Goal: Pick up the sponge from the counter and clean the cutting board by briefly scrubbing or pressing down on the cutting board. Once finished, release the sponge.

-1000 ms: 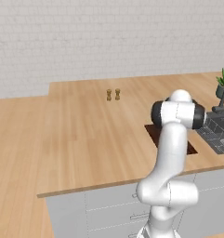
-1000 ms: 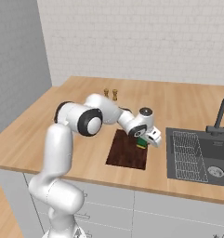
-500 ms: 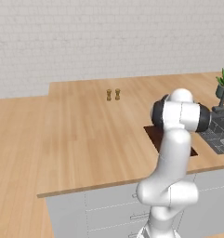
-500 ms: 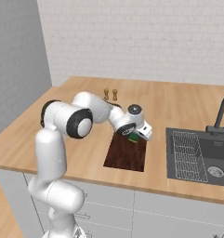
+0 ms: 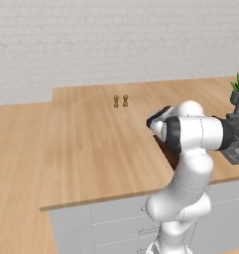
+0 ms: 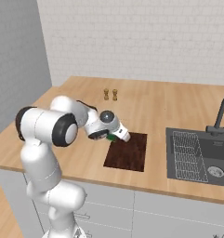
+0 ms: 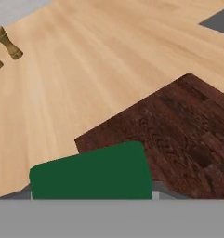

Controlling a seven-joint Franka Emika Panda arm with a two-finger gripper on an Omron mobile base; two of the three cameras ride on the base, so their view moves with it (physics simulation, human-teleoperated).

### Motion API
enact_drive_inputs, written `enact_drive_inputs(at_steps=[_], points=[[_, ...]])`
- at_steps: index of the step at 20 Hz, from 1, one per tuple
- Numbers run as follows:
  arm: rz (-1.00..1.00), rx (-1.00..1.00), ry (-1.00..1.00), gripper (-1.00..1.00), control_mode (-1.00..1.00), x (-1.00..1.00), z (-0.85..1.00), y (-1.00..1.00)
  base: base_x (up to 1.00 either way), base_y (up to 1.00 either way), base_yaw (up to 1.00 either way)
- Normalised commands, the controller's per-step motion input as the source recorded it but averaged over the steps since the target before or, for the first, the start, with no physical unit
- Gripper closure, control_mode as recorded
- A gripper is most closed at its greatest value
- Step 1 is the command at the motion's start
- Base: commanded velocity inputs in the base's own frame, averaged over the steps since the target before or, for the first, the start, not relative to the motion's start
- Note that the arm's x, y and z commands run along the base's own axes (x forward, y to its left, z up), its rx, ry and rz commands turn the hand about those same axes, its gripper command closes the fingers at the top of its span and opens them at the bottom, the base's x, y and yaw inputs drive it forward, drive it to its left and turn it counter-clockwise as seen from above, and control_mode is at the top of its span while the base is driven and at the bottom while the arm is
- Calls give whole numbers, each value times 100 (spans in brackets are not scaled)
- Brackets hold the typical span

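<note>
Left base view: the white arm bends over the counter (image 5: 91,149), hiding most of the cutting board (image 5: 171,158). 2 small wooden shakers (image 5: 120,101) stand farther back, and a plant (image 5: 238,92) sits at the right edge.

Right base view: the gripper (image 6: 114,137) is clenched on the sponge (image 6: 111,137), at the board's far left corner. The sink (image 6: 201,155), with its wire rack (image 6: 187,155), lies to the right.

Hand view: the sponge's green face lies just over the board's corner, between the fingers.
</note>
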Motion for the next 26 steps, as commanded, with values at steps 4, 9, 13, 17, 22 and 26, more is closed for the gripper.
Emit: enact_drive_inputs(at_steps=[4, 9, 13, 17, 22, 26], points=[[0, 0, -17, 100, -100, -2, 4, 100, 0, 0, 0], [0, -1, -7, 100, -100, -23, 1, 99, 0, 0, 0], [0, 0, 0, 100, -100, -48, -4, 76, 0, 0, 0], [0, 0, 0, 100, -100, -7, -2, 31, 0, 0, 0], [0, 0, 4, 100, -100, -1, 0, 0, 0, 0, 0], [0, 0, 10, 100, -100, 0, 0, 0, 0, 0, 0]])
